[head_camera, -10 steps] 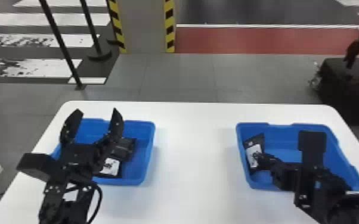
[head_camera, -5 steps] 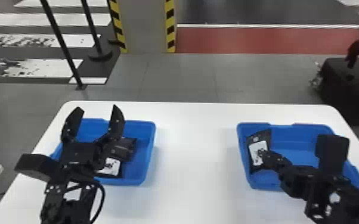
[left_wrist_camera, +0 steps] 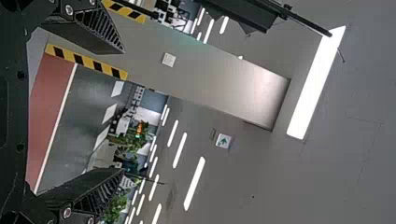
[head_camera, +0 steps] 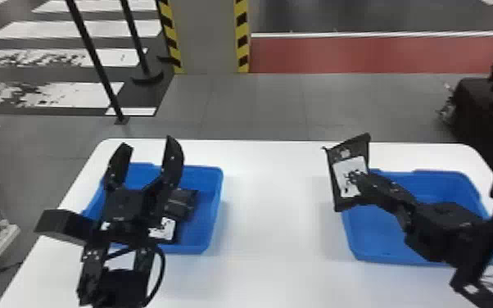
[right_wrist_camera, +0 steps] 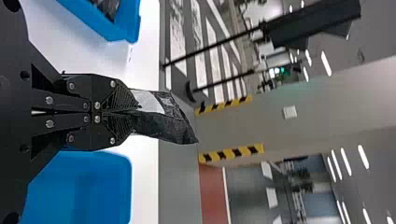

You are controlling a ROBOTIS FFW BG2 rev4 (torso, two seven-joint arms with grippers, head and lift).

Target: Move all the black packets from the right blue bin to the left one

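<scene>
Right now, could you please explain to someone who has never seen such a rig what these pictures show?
This is a two-armed robot: left arm, right arm. One view looks down from its head; two come from its wrists, turned sideways. On the table stand a left blue bin, with black packets inside, and a right blue bin. The right arm's jaws are closed on a black packet, raised near the right bin. The left arm's jaws stand open at the left bin.
</scene>
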